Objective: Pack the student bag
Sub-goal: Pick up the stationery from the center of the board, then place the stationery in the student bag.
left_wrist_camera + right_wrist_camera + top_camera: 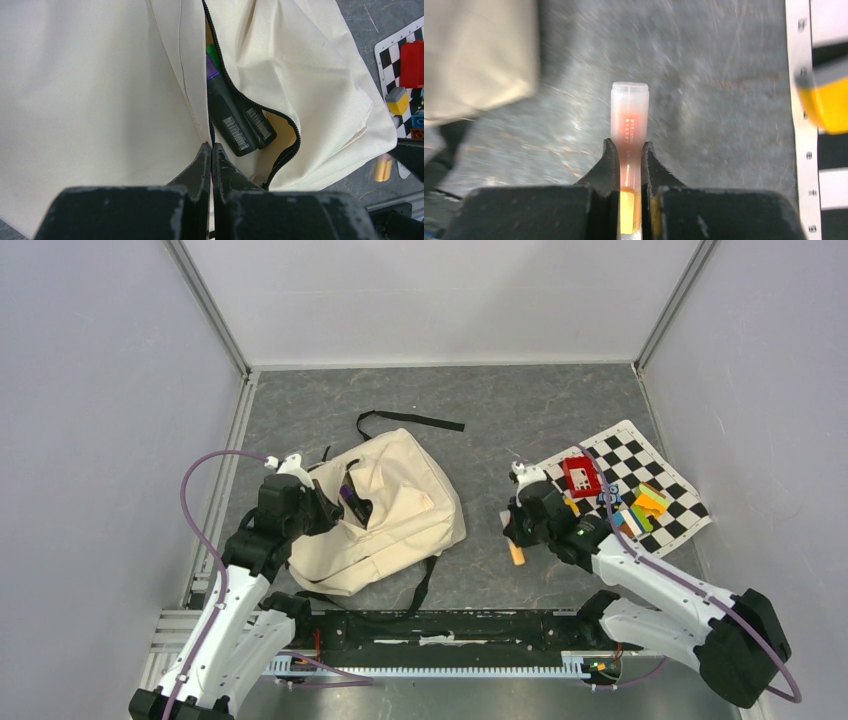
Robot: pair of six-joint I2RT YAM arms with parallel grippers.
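Note:
The cream student bag (400,515) lies flat on the table's left half, its black zipper opening (280,155) gaping. Two black markers (239,127) with purple and green ends lie inside the opening. My left gripper (211,146) is shut on the fabric edge of the opening, pinching it at the fingertips (335,502). To the right of the bag, my right gripper (629,146) is shut on an orange highlighter (629,112) with a translucent cap, low over the table. That highlighter (516,552) pokes out below the right gripper (521,530) and also shows as the highlighter (383,167) past the bag's corner.
A black-and-white checkered mat (668,512) lies at the right with a red box (581,476), a yellow block (826,102) and other coloured pieces (645,505). A black strap (410,420) trails behind the bag. Grey walls enclose the table.

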